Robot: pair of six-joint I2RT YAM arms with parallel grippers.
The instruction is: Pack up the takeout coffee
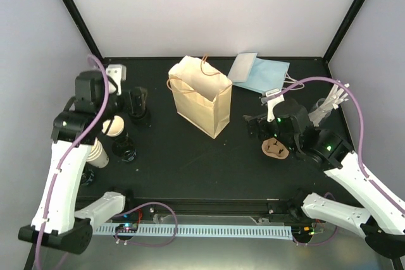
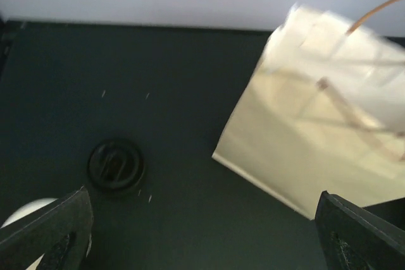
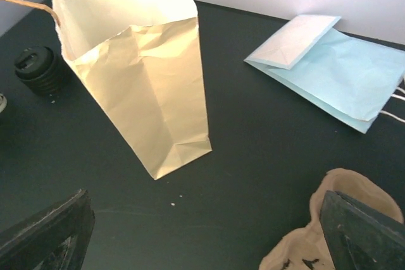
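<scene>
- left pincer (image 2: 204, 194): fingers spread about as wide as they go, nothing between them, with the tan bag and a black lid ahead
- right pincer (image 3: 204, 194): same deal, wide open and holding nothing. The brown pulp cup carrier (image 3: 351, 188) sits right by one finger; can't tell if they touch
- takeout coffee: honestly can't pick it out in any view, so I can't tell where it sits or which way its long axis runs
- closest match is a black lid (image 3: 28, 61), face up on a dark ribbed body. It stands upright with its long axis vertical, on the left arm's (image 1: 63, 169) side of the bag and apart from it. No idea if there's a cup under it
- tan paper bag (image 1: 199, 102) stands mid-bench on its base, mouth open upward, cord handles sticking up; it's smeared in the left wrist view
- a cream cup (image 1: 114, 126) sits near that black thing, beside the left arm
- a light blue bag (image 1: 269, 74) lies flat at the back of the bench with its paler bottom flap folded over it, apart from the tan one
</scene>
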